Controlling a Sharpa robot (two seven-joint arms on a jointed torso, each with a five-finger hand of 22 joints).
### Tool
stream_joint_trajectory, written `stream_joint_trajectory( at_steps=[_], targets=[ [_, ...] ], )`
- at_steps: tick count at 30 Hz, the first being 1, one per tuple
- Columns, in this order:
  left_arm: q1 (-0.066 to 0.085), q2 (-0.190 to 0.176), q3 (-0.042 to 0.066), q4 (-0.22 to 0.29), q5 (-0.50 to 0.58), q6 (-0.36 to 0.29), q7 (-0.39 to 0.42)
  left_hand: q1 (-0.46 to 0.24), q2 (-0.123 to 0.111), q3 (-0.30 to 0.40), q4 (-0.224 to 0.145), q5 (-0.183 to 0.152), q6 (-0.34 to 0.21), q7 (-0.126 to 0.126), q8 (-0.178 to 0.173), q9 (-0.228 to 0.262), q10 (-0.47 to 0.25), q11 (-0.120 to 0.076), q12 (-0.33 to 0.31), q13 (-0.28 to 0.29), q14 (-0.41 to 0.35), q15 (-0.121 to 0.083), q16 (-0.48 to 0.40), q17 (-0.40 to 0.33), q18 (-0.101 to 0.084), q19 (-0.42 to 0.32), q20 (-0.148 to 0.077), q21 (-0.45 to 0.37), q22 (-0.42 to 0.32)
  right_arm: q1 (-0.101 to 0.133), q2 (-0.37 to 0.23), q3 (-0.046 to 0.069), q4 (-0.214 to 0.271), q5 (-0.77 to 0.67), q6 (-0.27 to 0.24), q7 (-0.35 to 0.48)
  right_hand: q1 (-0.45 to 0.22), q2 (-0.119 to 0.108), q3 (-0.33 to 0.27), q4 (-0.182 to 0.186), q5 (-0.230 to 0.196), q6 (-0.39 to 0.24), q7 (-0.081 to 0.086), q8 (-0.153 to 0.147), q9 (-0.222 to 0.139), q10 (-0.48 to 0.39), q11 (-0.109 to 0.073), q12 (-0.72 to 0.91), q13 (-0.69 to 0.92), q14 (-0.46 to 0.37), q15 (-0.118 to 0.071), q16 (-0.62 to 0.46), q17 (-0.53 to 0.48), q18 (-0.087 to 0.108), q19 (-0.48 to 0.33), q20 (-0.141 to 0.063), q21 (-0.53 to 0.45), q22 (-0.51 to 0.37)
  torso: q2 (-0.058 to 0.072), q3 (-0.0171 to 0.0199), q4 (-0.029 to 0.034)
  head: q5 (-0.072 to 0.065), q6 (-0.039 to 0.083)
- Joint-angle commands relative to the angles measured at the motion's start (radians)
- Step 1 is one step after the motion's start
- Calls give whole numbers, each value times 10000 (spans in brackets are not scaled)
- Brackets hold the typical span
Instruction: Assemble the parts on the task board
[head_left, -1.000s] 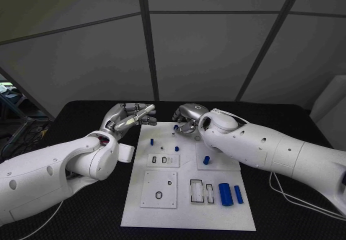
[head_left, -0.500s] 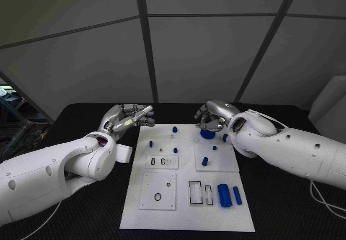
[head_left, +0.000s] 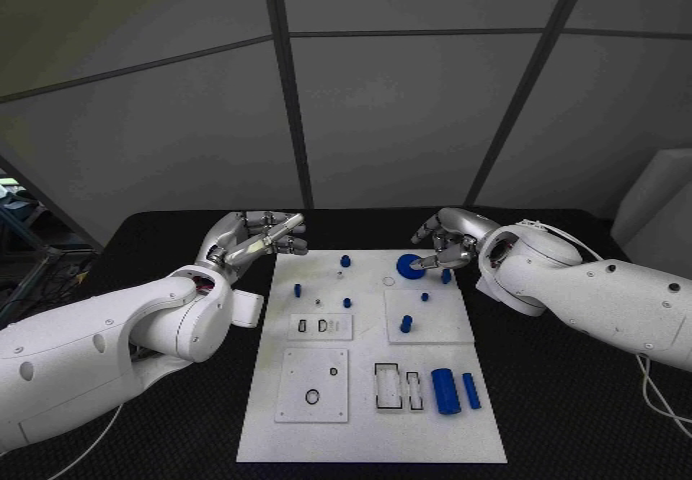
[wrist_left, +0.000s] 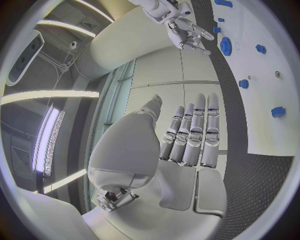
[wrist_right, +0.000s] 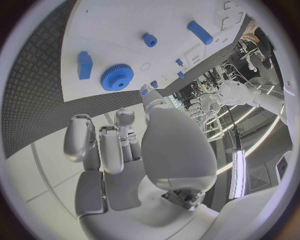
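Black table (head_left: 173, 225): right robot hand (head_left: 447, 240) hovers (fingers apart) by gear (head_left: 411, 265).

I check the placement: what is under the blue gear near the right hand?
The blue gear lies flat on the white task board, beside the right hand, which does not hold it. Whether a peg or hole sits beneath it is covered.

Matt white plastic task board (head_left: 368, 400), smooth, on black textured bench (head_left: 577, 400) with fine woven-looking grain. Matt blue plastic toothed gear (head_left: 411, 266) at board's far edge; smooth blue cylinder (head_left: 446, 390) near its front. Satin silver metal left robot hand (head_left: 257, 238) and right robot hand (head_left: 450, 240), beyond glossy white arm shells.
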Motion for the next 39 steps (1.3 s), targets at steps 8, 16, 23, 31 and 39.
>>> stream_joint_trajectory(
  at_steps=[8, 16, 23, 31, 39],
  targets=[
    [-1, 9, 7, -3, -14, 149, 37, -31, 72, -48, -5, -53, -7, 61, -70, -13, -30, 7, -34, -9, -65, -8, -48, 16, 94, 40, 29, 69, 16, 14, 335, 9, -477, 71, 1120, -489, 598, 52, -246, 689, 121, -295, 77, 222, -28, 82, 72, 639, 772, 665, 124, 205, 595, -93, 68, 137, 76, 71, 12, -33, 32, -44, -58],
    [-1, -5, 7, 33, -14, 152, 41, -31, 72, -48, -5, -53, -7, 61, -70, -13, -30, 7, -34, -9, -65, -8, -48, 16, 94, 40, 29, 69, 16, 9, 562, 5, -739, -248, 1070, -666, 777, 188, -186, 751, 247, -274, 67, 331, -20, 165, 63, 863, 1042, 682, 120, 251, 691, -101, 97, 138, 103, 119, 14, -29, 36, -36, -85],
    [-1, -15, 7, 43, -14, 144, 41, -31, 72, -48, -5, -53, -7, 61, -70, -13, -29, 7, -34, -9, -65, -8, -48, 17, 94, 40, 29, 70, 16, 7, 666, 4, -886, -356, 1011, -699, 868, 326, -129, 757, 395, -202, 47, 451, -5, 315, 48, 1160, 1375, 694, 111, 288, 771, -114, 144, 133, 141, 190, 22, -36, 41, -52, -82],
    [-2, -8, 7, 39, -14, 140, 41, -32, 88, -58, -8, -53, 4, 53, -73, -10, -17, 3, -37, -4, -62, -7, -63, 28, 95, 35, 32, 76, 18, 6, 763, 4, -961, -377, 1218, -753, 934, 411, -95, 709, 403, -91, 21, 563, 11, 448, 26, 1416, 1660, 702, 96, 311, 825, -119, 163, 121, 159, 222, 22, -32, 50, -90, -80],
    [-2, -7, 7, 33, -14, 130, 43, -32, 88, -58, -8, -53, 4, 53, -73, -10, -17, 3, -37, -4, -62, -7, -63, 28, 95, 35, 32, 76, 18, 1, 819, 1, -988, -463, 1516, -790, 955, 419, -103, 660, 406, -23, 7, 629, 15, 634, 16, 1737, 2008, 740, 86, 392, 1022, -141, 229, 112, 210, 326, 28, -29, 49, -74, -104]
  ],
)
